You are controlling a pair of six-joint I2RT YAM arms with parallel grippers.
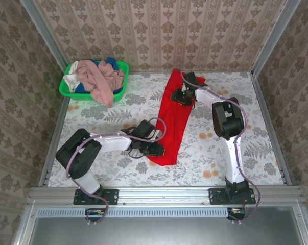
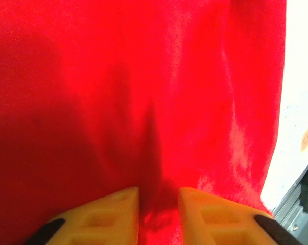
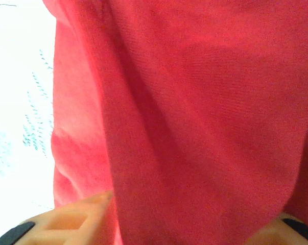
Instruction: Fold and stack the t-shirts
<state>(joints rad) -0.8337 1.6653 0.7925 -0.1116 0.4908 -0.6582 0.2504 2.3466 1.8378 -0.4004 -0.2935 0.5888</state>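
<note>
Red t-shirt (image 1: 173, 120) in a long strip on the surface (image 1: 266, 153), mid-fold.
Left jaws are opening at its near end, right jaws near its far end; next, probably, bring the ends together evenly.

Left end effector (image 1: 158, 149) and right end effector (image 1: 182, 97) opening.

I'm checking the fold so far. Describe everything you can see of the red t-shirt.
The red t-shirt is soft, plain bright-red cloth, folded into a long narrow strip on the floral table, running from its far edge toward the near side. The jaws of the left gripper are opening at a crease at its near end; those of the right gripper are opening at gathered cloth near the far end.
</note>
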